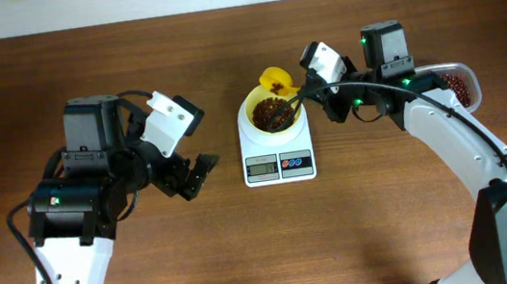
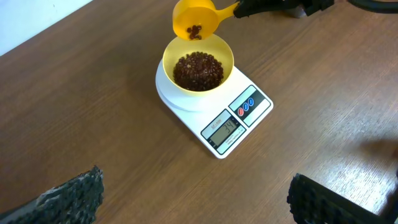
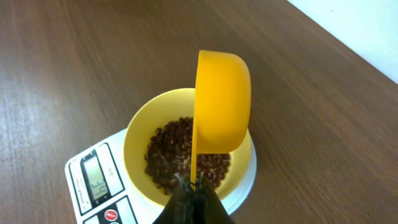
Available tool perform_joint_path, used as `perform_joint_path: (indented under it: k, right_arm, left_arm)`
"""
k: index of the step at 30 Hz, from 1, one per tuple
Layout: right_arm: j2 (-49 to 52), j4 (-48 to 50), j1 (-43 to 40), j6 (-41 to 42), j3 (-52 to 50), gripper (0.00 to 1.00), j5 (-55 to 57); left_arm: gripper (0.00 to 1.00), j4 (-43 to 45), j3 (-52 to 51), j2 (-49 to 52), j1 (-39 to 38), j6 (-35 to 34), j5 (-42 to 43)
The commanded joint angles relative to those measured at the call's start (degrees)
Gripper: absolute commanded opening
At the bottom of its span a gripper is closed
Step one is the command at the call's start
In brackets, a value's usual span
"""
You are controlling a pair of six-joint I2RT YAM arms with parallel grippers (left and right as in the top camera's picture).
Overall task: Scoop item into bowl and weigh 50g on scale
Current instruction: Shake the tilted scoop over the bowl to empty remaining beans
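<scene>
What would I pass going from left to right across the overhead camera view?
Left arm → scale with the bowl on it → clear tub. The scoop and right arm overlap these, so they're left out.

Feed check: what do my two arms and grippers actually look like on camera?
The left arm and right arm have white shells, black joint housings and loose black cables; the right arm also shows small green lights. A white camera block sits on each wrist. The left gripper and right gripper are black; the left fingers have rough, textured pads.
</scene>
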Motion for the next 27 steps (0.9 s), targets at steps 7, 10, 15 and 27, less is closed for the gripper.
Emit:
perform_joint_path:
  k: [7,10,15,27]
  right_arm:
    - [-1.6,0.2,0.1,-0.8,-0.1,0.04,0.6]
    - [-1.6,0.2,0.1,-0.8,-0.1,0.04,0.6]
    - [-1.6,0.2,0.1,-0.8,-0.1,0.04,0.6]
    - [-1.6,0.2,3.4,-13.3,-0.1,0.04,7.5]
  left_arm:
    - [0.99,0.1,1.0,-0.2,0.2,0.9,-0.3]
    - [0.99,0.1,1.0,-0.2,0.2,0.9,-0.3]
    - [0.99,0.1,1.0,-0.2,0.2,0.9,-0.2]
    - [0.99,0.1,1.0,-0.2,0.2,0.9,-0.3]
